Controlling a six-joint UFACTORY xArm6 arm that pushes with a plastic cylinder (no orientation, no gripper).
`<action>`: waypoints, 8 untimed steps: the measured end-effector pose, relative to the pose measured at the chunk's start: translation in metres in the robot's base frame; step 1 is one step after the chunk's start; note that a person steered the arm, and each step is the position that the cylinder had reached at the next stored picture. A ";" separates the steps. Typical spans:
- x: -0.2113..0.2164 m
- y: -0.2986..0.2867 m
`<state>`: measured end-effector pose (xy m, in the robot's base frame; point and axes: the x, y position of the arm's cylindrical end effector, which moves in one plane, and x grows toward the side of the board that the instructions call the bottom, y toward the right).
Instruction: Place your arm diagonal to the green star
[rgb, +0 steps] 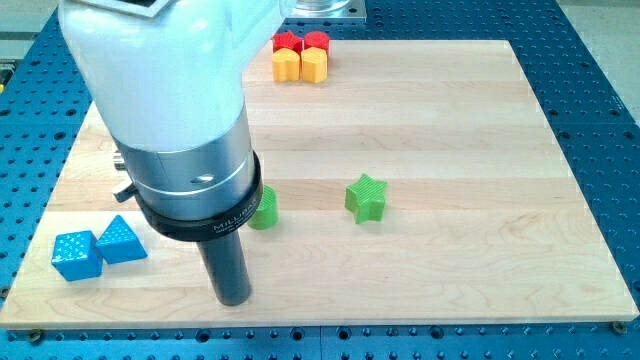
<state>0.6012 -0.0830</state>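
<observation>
The green star lies on the wooden board a little right of the middle. My tip rests on the board near the view's bottom, well to the left of and below the star. A second green block, half hidden behind the arm, sits just above and right of the tip.
Two blue blocks, a cube and a triangular one, lie at the view's bottom left. Two red blocks and two yellow blocks are clustered at the top edge. The arm's large white body covers the upper left.
</observation>
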 end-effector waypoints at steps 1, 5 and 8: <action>0.001 -0.002; 0.003 -0.002; 0.004 -0.007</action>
<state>0.6052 -0.0905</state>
